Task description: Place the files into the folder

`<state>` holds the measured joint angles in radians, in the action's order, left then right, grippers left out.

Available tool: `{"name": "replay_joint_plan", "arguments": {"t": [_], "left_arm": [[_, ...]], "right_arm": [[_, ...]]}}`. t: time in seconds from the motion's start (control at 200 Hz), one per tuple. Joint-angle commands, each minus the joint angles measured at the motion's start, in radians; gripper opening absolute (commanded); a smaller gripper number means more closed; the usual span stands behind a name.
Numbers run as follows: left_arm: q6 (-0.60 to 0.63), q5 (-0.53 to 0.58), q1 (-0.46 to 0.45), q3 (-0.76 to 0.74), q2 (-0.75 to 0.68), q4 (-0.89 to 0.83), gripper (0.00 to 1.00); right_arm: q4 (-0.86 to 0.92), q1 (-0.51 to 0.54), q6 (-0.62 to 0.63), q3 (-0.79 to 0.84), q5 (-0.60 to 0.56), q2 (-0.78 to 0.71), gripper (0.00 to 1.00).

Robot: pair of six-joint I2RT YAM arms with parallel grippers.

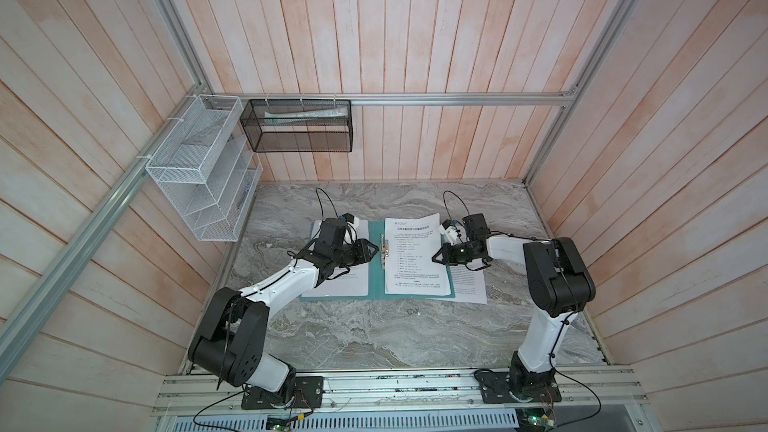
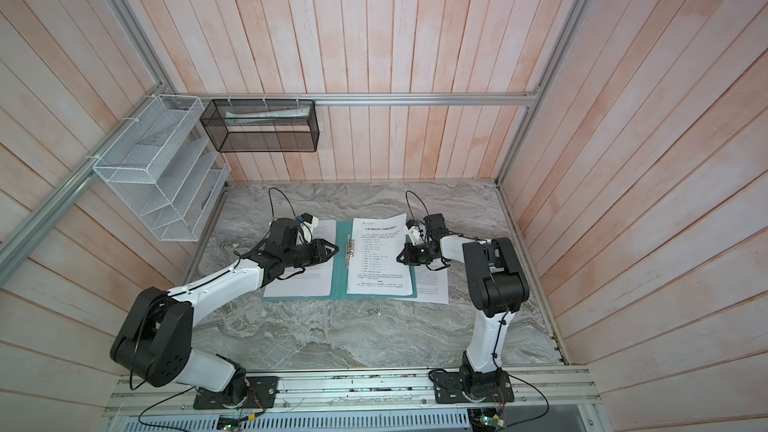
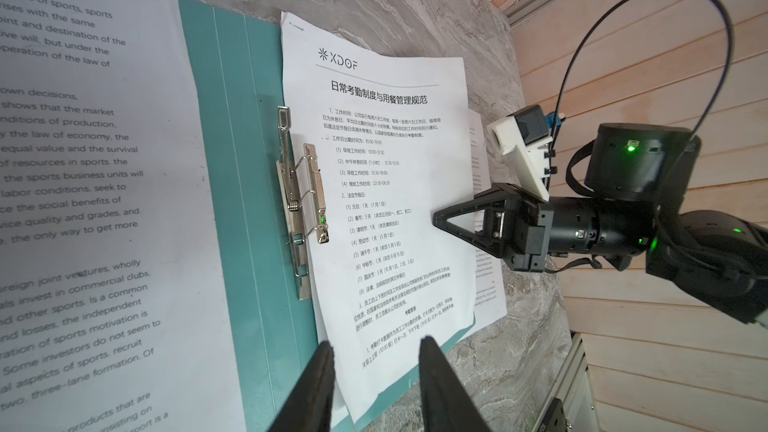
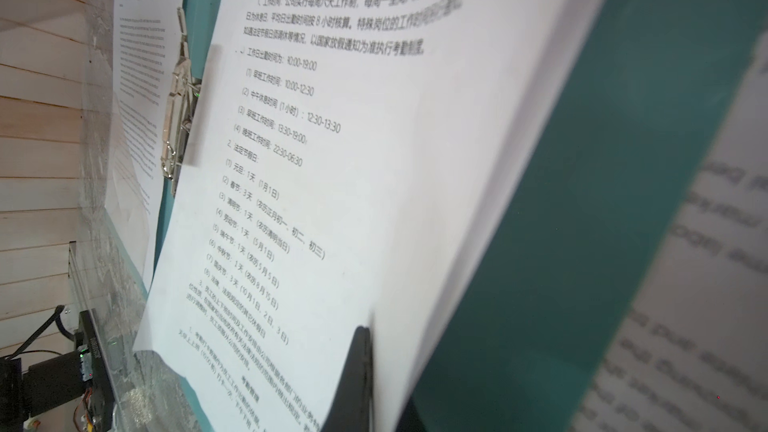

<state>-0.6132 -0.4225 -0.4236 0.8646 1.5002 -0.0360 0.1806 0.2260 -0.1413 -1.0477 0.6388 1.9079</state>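
R pincer (image 1: 434, 258) pinched on sheet (image 1: 415, 255) edge; L pincer (image 1: 376, 250) part-open, empty. Paper thin, floppy, so grip near edge, slide under clip (image 1: 382, 248).

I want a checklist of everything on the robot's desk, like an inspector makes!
Surface: grey marbled table.
Job's things: teal folder lies open, metal clip raised; Chinese sheet on its right half; English sheet on the left half; another sheet beside it.
Clutter: nothing seen.
Grippers: left tool open, empty; right tool shut on the Chinese sheet's edge.
Cables: black loops at both wrists.
Surroundings: white mesh rack, black mesh basket, plank walls.
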Motion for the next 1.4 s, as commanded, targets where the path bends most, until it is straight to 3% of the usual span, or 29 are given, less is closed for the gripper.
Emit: {"name": "replay_joint_plan", "arguments": {"t": [0.0, 0.125, 0.32, 0.955, 1.065, 1.135, 1.19, 1.291, 1.396], "left_arm": [[0.013, -0.014, -0.008, -0.018, 0.012, 0.022, 0.37], [0.014, -0.016, -0.013, -0.013, 0.022, 0.022, 0.37], [0.015, -0.012, -0.022, -0.013, 0.021, 0.023, 0.37], [0.020, -0.013, -0.025, -0.022, 0.019, 0.027, 0.37], [0.025, -0.005, -0.029, -0.021, 0.015, 0.022, 0.37], [0.032, 0.015, -0.037, -0.017, 0.012, 0.014, 0.37], [0.041, 0.044, -0.053, -0.004, 0.008, -0.001, 0.38], [0.058, 0.100, -0.100, 0.059, 0.024, -0.027, 0.38], [0.062, 0.107, -0.159, 0.162, 0.088, -0.025, 0.38]], "right_arm": [[0.043, 0.005, 0.013, -0.037, -0.023, 0.019, 0.12], [0.044, 0.010, 0.001, -0.044, -0.031, 0.013, 0.38], [0.080, 0.023, -0.004, -0.077, -0.069, -0.002, 0.60], [0.190, 0.059, -0.021, -0.135, -0.261, -0.036, 0.65], [0.262, 0.060, -0.017, -0.166, -0.369, -0.059, 0.72], [0.292, 0.060, -0.008, -0.161, -0.473, -0.109, 0.90], [0.277, 0.058, -0.004, -0.131, -0.554, -0.166, 0.97], [0.228, 0.020, -0.027, -0.068, -0.634, -0.260, 0.98], [0.172, -0.064, -0.095, 0.006, -0.613, -0.340, 0.98]]}}
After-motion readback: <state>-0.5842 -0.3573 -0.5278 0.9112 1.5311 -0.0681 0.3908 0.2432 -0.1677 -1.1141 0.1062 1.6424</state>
